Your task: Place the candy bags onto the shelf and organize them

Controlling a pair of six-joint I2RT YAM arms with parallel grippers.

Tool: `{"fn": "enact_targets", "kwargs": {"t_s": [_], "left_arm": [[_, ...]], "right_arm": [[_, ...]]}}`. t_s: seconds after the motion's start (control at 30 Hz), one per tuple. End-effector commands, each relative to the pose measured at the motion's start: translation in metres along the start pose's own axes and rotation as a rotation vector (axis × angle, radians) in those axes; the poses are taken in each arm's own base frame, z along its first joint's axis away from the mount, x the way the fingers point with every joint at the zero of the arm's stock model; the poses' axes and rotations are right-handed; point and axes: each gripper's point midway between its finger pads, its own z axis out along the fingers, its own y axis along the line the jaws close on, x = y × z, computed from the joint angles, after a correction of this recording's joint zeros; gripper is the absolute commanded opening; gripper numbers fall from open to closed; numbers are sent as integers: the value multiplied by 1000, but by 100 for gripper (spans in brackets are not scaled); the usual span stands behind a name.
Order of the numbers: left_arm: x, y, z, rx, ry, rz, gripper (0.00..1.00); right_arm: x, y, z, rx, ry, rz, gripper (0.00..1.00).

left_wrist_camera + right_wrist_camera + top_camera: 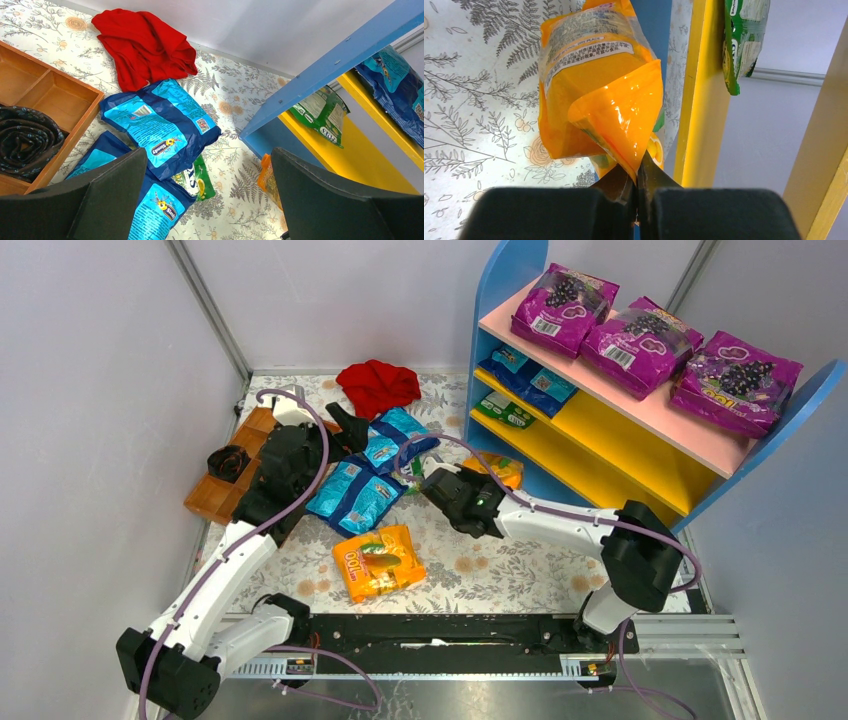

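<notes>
My right gripper (636, 182) is shut on a corner of an orange candy bag (599, 100), which hangs beside the shelf's yellow board (701, 100). From above, that bag (503, 470) is at the shelf's (505, 280) foot. A second orange bag (380, 560) lies at the near middle. Two blue bags (397, 437) (352, 493) overlap a green bag (412, 475). My left gripper (345, 430) is open and empty above them; its view shows the upper blue bag (157, 125) and the green bag (192, 177). A blue bag and a green bag (505, 410) lie on the yellow boards.
Three magenta grape bags (640, 340) sit on the pink top board. A red cloth (378, 385) lies at the back. A brown wooden tray (225, 495) holding a dark rolled item (228, 460) stands at the left. Grey walls enclose the table.
</notes>
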Motion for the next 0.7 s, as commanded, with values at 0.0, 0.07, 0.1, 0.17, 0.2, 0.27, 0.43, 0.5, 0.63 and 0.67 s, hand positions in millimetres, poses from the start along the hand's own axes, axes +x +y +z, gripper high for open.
{"fn": "enact_targets", "kwargs": {"t_s": [0.0, 0.07, 0.1, 0.17, 0.2, 0.27, 0.43, 0.5, 0.63, 0.67], "left_arm": [[-14, -10, -4, 36, -53, -9, 99], [-14, -11, -4, 38, -54, -9, 99], [-15, -10, -4, 37, -55, -9, 99], [-14, -10, -4, 34, -54, -8, 99], [-14, -10, -4, 34, -54, -8, 99], [-14, -9, -4, 31, -54, -6, 99], [-14, -10, -4, 32, -53, -7, 99], [-14, -10, -4, 33, -52, -7, 99], [-14, -10, -4, 31, -53, -4, 99], [-14, -10, -4, 32, -52, -6, 99]], "right_arm": [[-3, -32, 3, 153, 9, 58, 0], [2, -29, 14, 162, 32, 55, 0], [4, -29, 18, 169, 45, 55, 0], [10, -26, 28, 181, 73, 58, 0], [14, -25, 32, 188, 87, 64, 0], [21, -23, 38, 198, 112, 77, 0], [34, -21, 46, 219, 149, 124, 0], [44, -20, 52, 233, 182, 147, 0], [58, -11, 62, 214, 219, 223, 0], [59, -6, 66, 202, 215, 225, 0]]}}
